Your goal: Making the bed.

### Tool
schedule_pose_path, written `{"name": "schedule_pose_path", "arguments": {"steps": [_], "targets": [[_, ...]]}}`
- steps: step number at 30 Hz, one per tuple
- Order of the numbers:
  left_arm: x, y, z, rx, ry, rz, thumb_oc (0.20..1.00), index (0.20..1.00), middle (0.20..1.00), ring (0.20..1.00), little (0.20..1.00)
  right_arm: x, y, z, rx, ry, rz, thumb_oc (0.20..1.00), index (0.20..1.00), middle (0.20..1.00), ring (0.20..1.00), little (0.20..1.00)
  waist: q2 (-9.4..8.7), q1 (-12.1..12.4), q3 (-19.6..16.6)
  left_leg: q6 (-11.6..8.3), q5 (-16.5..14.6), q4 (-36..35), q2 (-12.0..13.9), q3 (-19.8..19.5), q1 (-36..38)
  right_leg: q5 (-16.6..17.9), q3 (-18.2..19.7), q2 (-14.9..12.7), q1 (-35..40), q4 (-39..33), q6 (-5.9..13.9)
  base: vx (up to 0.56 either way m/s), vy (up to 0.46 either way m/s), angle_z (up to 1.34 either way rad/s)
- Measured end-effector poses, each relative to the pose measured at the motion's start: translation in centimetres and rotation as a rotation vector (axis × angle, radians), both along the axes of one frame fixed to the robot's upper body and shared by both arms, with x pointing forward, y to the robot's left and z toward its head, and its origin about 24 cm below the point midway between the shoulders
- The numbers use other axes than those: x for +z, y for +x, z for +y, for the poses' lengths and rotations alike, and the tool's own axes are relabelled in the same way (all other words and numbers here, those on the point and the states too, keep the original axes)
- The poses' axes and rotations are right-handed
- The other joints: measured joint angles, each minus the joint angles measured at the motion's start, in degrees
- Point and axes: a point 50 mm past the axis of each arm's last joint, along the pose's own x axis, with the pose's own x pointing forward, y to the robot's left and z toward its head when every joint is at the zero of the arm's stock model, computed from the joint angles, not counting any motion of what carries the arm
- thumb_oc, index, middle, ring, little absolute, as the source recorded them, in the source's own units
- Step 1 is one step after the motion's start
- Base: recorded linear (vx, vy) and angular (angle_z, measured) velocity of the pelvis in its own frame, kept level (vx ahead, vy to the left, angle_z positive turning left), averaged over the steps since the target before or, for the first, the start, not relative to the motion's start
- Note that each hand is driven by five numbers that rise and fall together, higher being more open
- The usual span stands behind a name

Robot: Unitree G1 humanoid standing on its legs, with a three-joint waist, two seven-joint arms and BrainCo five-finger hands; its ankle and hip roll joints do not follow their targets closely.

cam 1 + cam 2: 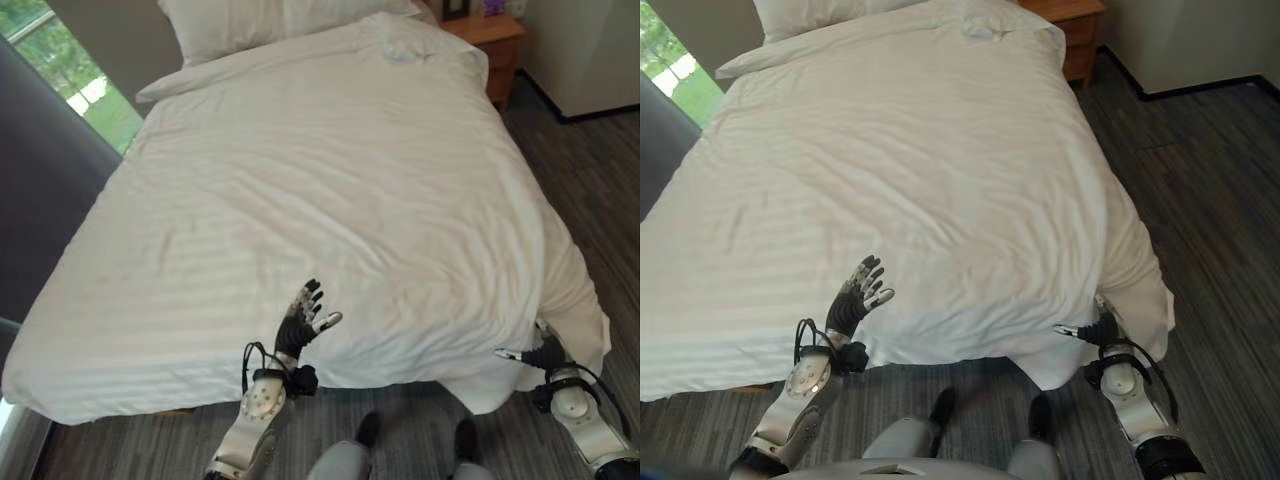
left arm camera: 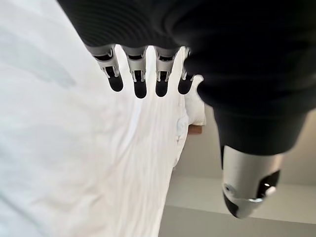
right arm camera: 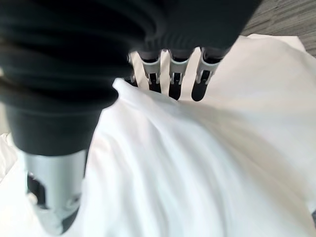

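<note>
— Two hands at the foot of the bed?
— Yes. The left hand is raised over the near edge of the duvet, fingers straight and spread, holding nothing. The right hand is at the duvet's hanging near-right corner, fingers extended against the cloth, thumb apart, nothing clasped.
— And the bedding?
— One white duvet covers the bed, lightly creased, its near edge draping toward the floor. Pillows lie at the head; I cannot count them surely.
— Room around?
— One wooden nightstand stands beside the far right corner. Open grey floor runs along the right side; a dark curtain hangs close on the left.
</note>
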Motion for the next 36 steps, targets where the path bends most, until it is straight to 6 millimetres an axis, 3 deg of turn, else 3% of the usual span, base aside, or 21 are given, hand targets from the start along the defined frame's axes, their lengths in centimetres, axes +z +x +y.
{"name": "schedule_pose_path", "arguments": {"steps": [2, 3, 6, 8, 9, 10, 11, 12, 13, 14, 16, 17, 19, 21, 22, 23, 27, 31, 32, 33, 36], "targets": [[-1.1, -0.1, 0.2, 0.013, 0.051, 0.051, 1.000, 1.000, 1.000, 1.000, 1.000, -0.4, 0.7, 1.1, 0.001, 0.017, -0.006, 1.000, 1.000, 1.000, 1.000, 1.000, -1.77, -1.20, -0.36, 1.86, 0.17, -1.24, -1.33, 0.35, 0.46, 0.23, 2.52, -0.81, -1.54, -0.04, 1.07, -0.27, 0.111, -0.48], [-1.1, -0.1, 0.1, 0.000, 0.082, 0.044, 1.000, 1.000, 1.000, 1.000, 1.000, -0.8, 0.7, 2.2, 0.002, 0.055, -0.014, 1.000, 1.000, 1.000, 1.000, 1.000, -4.15, -2.76, -0.37, 3.06, 1.21, -1.25, -3.24, 2.18, -0.54, 0.07, 5.00, -1.99, -3.89, 0.03, 1.33, -0.30, 0.077, -0.39], [-1.1, 0.1, -0.3, -0.015, 0.114, 0.038, 1.000, 1.000, 1.000, 1.000, 1.000, -1.4, 0.7, 3.9, 0.008, 0.099, -0.011, 1.000, 1.000, 1.000, 1.000, 1.000, -5.20, -2.26, 0.46, 5.04, 1.65, -0.92, -3.70, 6.56, -2.50, -2.52, 6.73, -4.00, -7.47, 1.37, 5.07, -0.21, 0.050, -0.65], [-1.1, 0.1, -0.3, -0.010, 0.114, 0.040, 1.000, 1.000, 1.000, 1.000, 1.000, -1.6, 0.6, 4.3, 0.018, 0.106, -0.007, 1.000, 1.000, 1.000, 1.000, 1.000, -4.45, -2.53, 0.84, 5.37, 1.88, -0.51, -2.65, 8.51, -2.45, -3.19, 4.06, -3.17, -8.88, 5.03, 4.55, -0.21, 0.061, -0.97], [-1.4, -0.3, 0.2, 0.017, 0.116, 0.055, 1.000, 1.000, 1.000, 1.000, 1.000, -1.9, 0.5, 5.4, 0.032, 0.132, -0.002, 1.000, 1.000, 1.000, 1.000, 1.000, -3.51, -0.31, 1.43, 5.54, 1.89, -0.84, 0.49, 13.86, -0.56, -8.15, -2.00, -0.27, -11.23, 20.16, 0.32, -0.21, 0.071, -1.20], [-1.5, -0.5, 0.4, 0.026, 0.117, 0.064, 1.000, 1.000, 1.000, 1.000, 1.000, -2.0, 0.4, 5.6, 0.032, 0.139, -0.003, 1.000, 1.000, 1.000, 1.000, 1.000, -3.91, -0.59, 1.35, 6.11, 0.79, 0.67, -0.01, 15.00, -0.32, -9.94, -3.37, 0.22, -9.13, 20.22, -1.62, -0.20, 0.071, -1.37], [-1.6, -0.4, 0.3, 0.031, 0.109, 0.070, 1.000, 1.000, 1.000, 1.000, 1.000, -2.0, 0.4, 5.5, 0.025, 0.142, -0.005, 1.000, 1.000, 1.000, 1.000, 1.000, -4.08, -0.87, 1.89, 7.19, -0.74, 2.61, -1.14, 16.48, -0.57, -7.09, -2.10, 1.18, -8.82, 17.18, -1.11, -0.18, 0.061, -1.36], [-1.8, -0.8, 0.1, 0.035, 0.095, 0.081, 1.000, 1.000, 1.000, 1.000, 1.000, -1.5, 1.2, 5.8, 0.033, 0.141, -0.026, 1.000, 1.000, 1.000, 1.000, 1.000, -3.70, -0.44, 1.94, 10.84, -1.47, 2.39, -4.75, 15.79, -0.93, 0.67, 2.82, 3.01, -8.45, 8.56, 3.82, -0.16, 0.056, -2.25], [-1.8, -1.2, 0.1, 0.054, 0.071, 0.079, 1.000, 1.000, 1.000, 1.000, 1.000, -0.7, 2.2, 6.1, 0.044, 0.142, -0.062, 1.000, 1.000, 1.000, 1.000, 1.000, -1.34, 0.21, 1.12, 13.62, -1.90, 0.91, -5.83, 15.77, -1.60, 4.09, 3.12, 4.30, -7.90, 3.77, 8.92, -0.20, 0.076, -2.95], [-1.8, -0.6, 0.2, 0.069, 0.062, 0.080, 1.000, 1.000, 1.000, 1.000, 1.000, -0.1, 2.8, 6.3, 0.042, 0.148, -0.092, 1.000, 1.000, 1.000, 1.000, 1.000, -0.50, 0.30, 2.14, 14.49, 0.01, 0.16, -4.55, 19.55, -1.55, -5.08, -0.44, 3.44, -10.13, 15.80, 2.49, -0.12, 0.041, -2.28], [-1.0, 0.4, -0.3, 0.078, 0.035, 0.055, 1.000, 1.000, 1.000, 1.000, 1.000, -1.0, 1.6, 5.5, 0.018, 0.120, -0.037, 1.000, 1.000, 1.000, 1.000, 1.000, -0.81, -1.62, 2.19, 14.05, 0.60, 0.48, -3.72, 22.44, -1.65, -14.48, -6.84, -2.33, -7.77, 27.32, 1.80, -0.12, 0.023, -1.24], [-0.8, 0.4, -0.2, 0.079, 0.037, 0.045, 1.000, 1.000, 1.000, 1.000, 1.000, -1.1, 1.5, 5.6, 0.020, 0.118, -0.027, 1.000, 1.000, 1.000, 1.000, 1.000, -1.26, -1.32, 1.94, 14.00, 0.63, -0.22, -2.77, 25.65, -1.43, -15.86, -8.88, -4.18, -6.83, 29.22, 1.77, -0.15, -0.057, -1.92], [-0.4, 0.2, 0.8, 0.106, 0.055, 0.032, 1.000, 1.000, 1.000, 1.000, 1.000, -0.6, 2.2, 6.1, 0.052, 0.100, -0.051, 1.000, 1.000, 1.000, 1.000, 1.000, -1.70, 1.97, 1.62, 13.22, 1.14, -2.62, 0.05, 33.97, -0.97, -16.42, -14.13, -7.40, -4.20, 27.54, 2.59, -0.09, -0.122, -2.30], [-0.2, 0.2, 1.3, 0.116, 0.074, 0.026, 1.000, 1.000, 1.000, 1.000, 1.000, -0.9, 1.8, 6.1, 0.058, 0.093, -0.032, 1.000, 1.000, 1.000, 1.000, 1.000, -4.01, 2.47, 1.12, 11.10, 2.71, -4.99, -0.62, 36.93, -0.73, -12.66, -15.93, -7.60, 2.44, 15.98, 3.91, -0.02, -0.243, -1.17], [-0.1, 0.2, 1.5, 0.125, 0.077, 0.017, 1.000, 1.000, 1.000, 1.000, 1.000, -1.0, 1.6, 6.2, 0.070, 0.090, -0.020, 1.000, 1.000, 1.000, 1.000, 1.000, -5.41, 3.01, 0.93, 10.23, 3.35, -5.62, -0.57, 39.20, -0.75, -12.57, -14.57, -6.84, 3.75, 9.97, 5.05, 0.01, -0.171, -0.76], [-0.1, 0.1, 1.7, 0.139, 0.075, 0.022, 1.000, 1.000, 1.000, 1.000, 1.000, -0.8, 1.8, 6.2, 0.091, 0.077, -0.019, 1.000, 1.000, 1.000, 1.000, 1.000, -4.82, 2.82, 0.94, 9.60, 3.78, -5.85, 0.38, 40.05, -0.84, -11.06, -13.52, -5.84, 3.71, 7.88, 4.97, 0.04, -0.112, -0.78], [-1.0, -1.1, 1.9, 0.166, 0.063, 0.059, 1.000, 1.000, 1.000, 1.000, 1.000, -0.5, 1.7, 5.8, 0.156, -0.002, -0.009, 1.000, 1.000, 1.000, 1.000, 1.000, -3.36, 2.02, -0.01, 7.32, 5.45, -5.92, 3.61, 38.54, -0.67, -9.23, -10.10, -2.07, 3.35, 4.61, 2.67, -0.02, -0.218, -0.57], [-0.6, -0.6, 1.6, 0.182, 0.048, 0.037, 1.000, 1.000, 1.000, 1.000, 1.000, 1.1, 2.4, 6.4, 0.221, -0.048, -0.075, 1.000, 1.000, 1.000, 1.000, 1.000, -4.22, 3.57, 1.26, 6.15, 5.88, 0.88, 5.40, 22.22, -3.71, -6.64, -7.00, 0.95, 4.20, 1.56, -0.43, 0.08, -0.173, -0.46], [-0.5, -0.6, 1.4, 0.181, 0.039, 0.028, 1.000, 1.000, 1.000, 1.000, 1.000, 1.3, 2.6, 6.4, 0.227, -0.068, -0.090, 1.000, 1.000, 1.000, 1.000, 1.000, -5.31, 4.32, 2.11, 2.41, 3.07, 1.70, 3.19, 13.62, -5.42, -6.65, -5.15, 0.65, 4.46, 0.65, -1.81, 0.12, -0.040, -0.50], [-0.5, -0.6, 1.3, 0.180, 0.035, 0.024, 1.000, 1.000, 1.000, 1.000, 1.000, 1.8, 3.0, 6.5, 0.229, -0.078, -0.112, 1.000, 1.000, 1.000, 1.000, 1.000, -5.42, 5.56, 2.60, 2.14, 3.05, -0.98, 1.43, 9.71, -4.93, -5.91, -3.91, 0.11, 3.48, 0.50, -1.90, 0.25, 0.000, -0.62], [-0.4, -0.7, 0.8, 0.177, 0.016, 0.019, 1.000, 1.000, 1.000, 1.000, 1.000, 3.1, 4.0, 6.1, 0.214, -0.105, -0.179, 1.000, 1.000, 1.000, 1.000, 1.000, -2.77, 6.00, 4.17, 2.70, 3.44, -7.55, -3.38, 6.94, -5.60, -5.50, -1.01, 1.35, 2.07, 0.00, -1.92, 0.40, 0.092, -0.62]]}}
